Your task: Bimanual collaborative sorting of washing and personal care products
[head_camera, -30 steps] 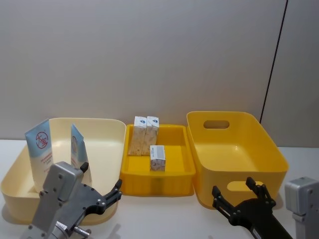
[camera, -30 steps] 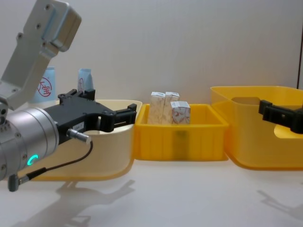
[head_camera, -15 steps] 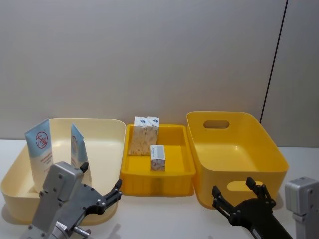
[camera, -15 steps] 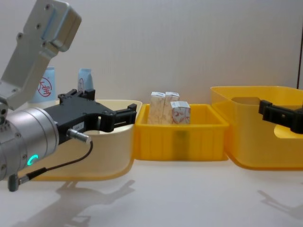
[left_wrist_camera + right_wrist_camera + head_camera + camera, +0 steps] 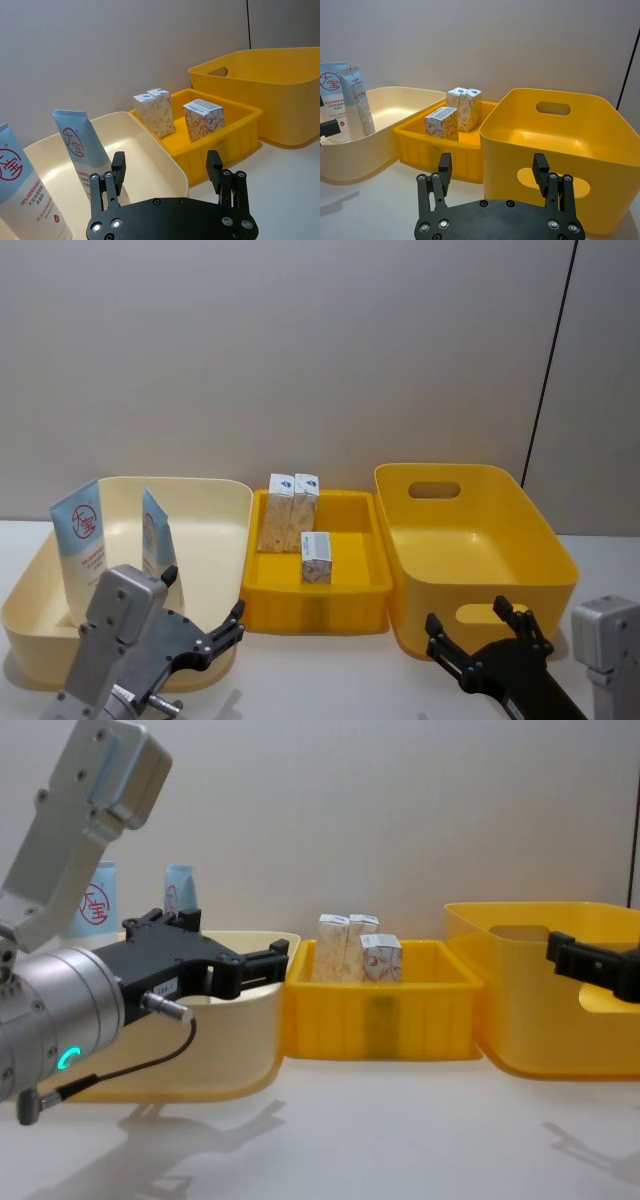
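Cream bin [image 5: 225, 525] on the robot's left is holding two squeeze tubes: the taller one [image 5: 83, 540] is standing upright near the left wall, the second [image 5: 155, 533] just beside it. Three cartons are sitting in the yellow tray [image 5: 315, 612] mid-surface: a pair [image 5: 288, 510] touching at the back, one [image 5: 316, 558] standing alone nearer the front.

Left end effector [image 5: 203, 598] is hovering low by the cream bin's front wall, fingers apart, nothing in them. Right end effector [image 5: 470, 620] is hanging just in front of the big yellow bin [image 5: 555, 545], also spread wide & carrying nothing.

Looking like approach phase, no pick made yet. Left arm is prob. lining up for a tube. Best bet: rising over the rim first, then coming down w/ fingers across the flat faces, mid-body, squeezing gently since the tube is likely soft, & keeping clear of its neighbour. Right arm, if going for a carton, is better off taking the lone front one, closing on opposite sides w/o nudging the pair behind
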`<state>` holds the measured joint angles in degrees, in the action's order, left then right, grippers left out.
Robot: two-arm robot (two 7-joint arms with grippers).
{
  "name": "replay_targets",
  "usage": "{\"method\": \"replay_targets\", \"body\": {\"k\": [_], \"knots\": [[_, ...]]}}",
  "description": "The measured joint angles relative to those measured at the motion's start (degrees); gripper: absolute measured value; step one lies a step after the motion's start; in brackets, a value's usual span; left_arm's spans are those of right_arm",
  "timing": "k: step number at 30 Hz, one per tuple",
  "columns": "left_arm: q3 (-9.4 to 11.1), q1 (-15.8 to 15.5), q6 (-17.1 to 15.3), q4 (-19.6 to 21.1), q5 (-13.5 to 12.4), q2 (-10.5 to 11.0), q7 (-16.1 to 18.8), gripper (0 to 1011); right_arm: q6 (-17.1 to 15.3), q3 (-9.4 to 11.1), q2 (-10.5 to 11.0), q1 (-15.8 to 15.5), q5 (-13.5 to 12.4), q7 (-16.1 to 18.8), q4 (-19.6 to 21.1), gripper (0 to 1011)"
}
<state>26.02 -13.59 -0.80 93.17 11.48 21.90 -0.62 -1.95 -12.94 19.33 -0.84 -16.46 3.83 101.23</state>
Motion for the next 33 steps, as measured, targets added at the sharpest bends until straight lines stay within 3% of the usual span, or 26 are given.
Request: {"method": "replay_targets", "body": {"k": [22, 33], "knots": [[0.0, 0.0, 0.0, 0.0, 0.0, 0.0, 0.0, 1003, 0.0, 0.0, 0.0, 0.0, 0.2, 0.0, 0.0, 1001], [0.0, 0.0, 0.0, 0.0, 0.0, 0.0, 0.0, 1003, -3.0, -2.2, -0.6, 2.3, 4.4, -2.0, 0.1, 1001]]}}
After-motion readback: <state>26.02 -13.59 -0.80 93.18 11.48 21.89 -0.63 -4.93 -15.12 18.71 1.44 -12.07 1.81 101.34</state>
